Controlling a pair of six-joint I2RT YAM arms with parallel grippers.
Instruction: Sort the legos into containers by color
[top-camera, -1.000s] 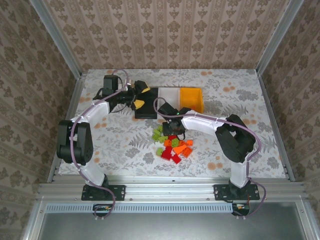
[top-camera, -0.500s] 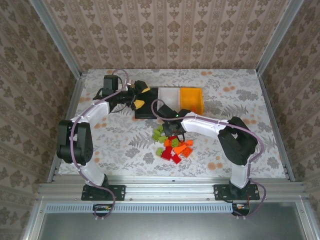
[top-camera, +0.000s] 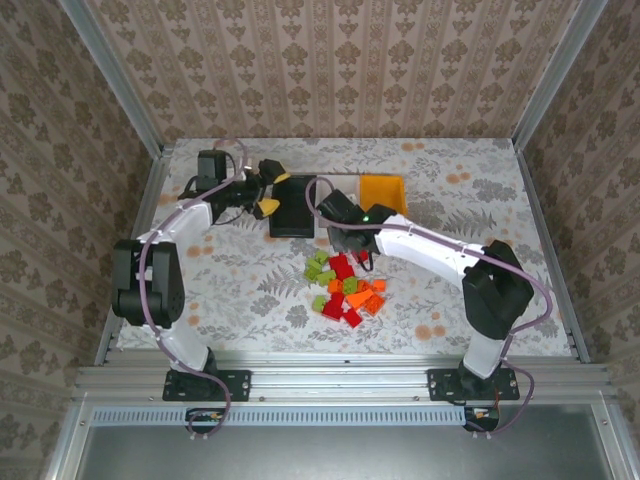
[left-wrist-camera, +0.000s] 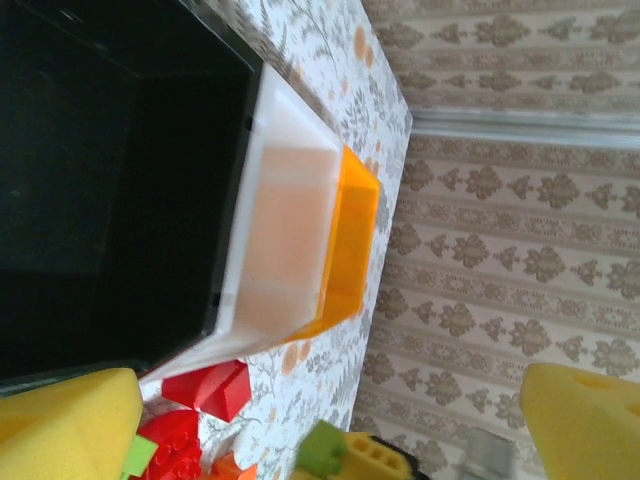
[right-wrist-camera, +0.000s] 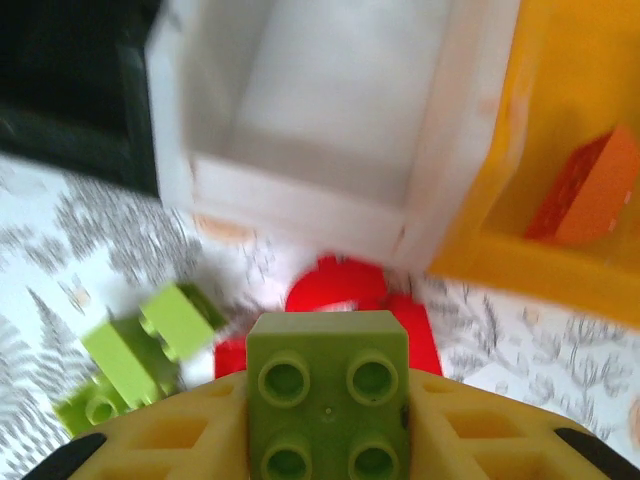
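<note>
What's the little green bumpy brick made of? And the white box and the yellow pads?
The lime green studded brick looks like hard moulded plastic: smooth, crisp round studs. The white rectangular bin is probably thin plastic: smooth, slightly see-through, tinted orange. The yellow pads seem moulded plastic or rubber: matt, with large cut-outs.

Colours from my seat: black bin (top-camera: 298, 215), white bin (right-wrist-camera: 330, 110), orange bin (top-camera: 383, 192). The pile of bricks (top-camera: 345, 285) is a red, orange and lime green mix. The single brick (right-wrist-camera: 327, 385) is lime green, and the right gripper (right-wrist-camera: 325, 450) is yellow. The worktop (top-camera: 250, 270) is white with grey ferns and orange blossoms; the walls (top-camera: 330, 70) are beige damask stripes.
</note>
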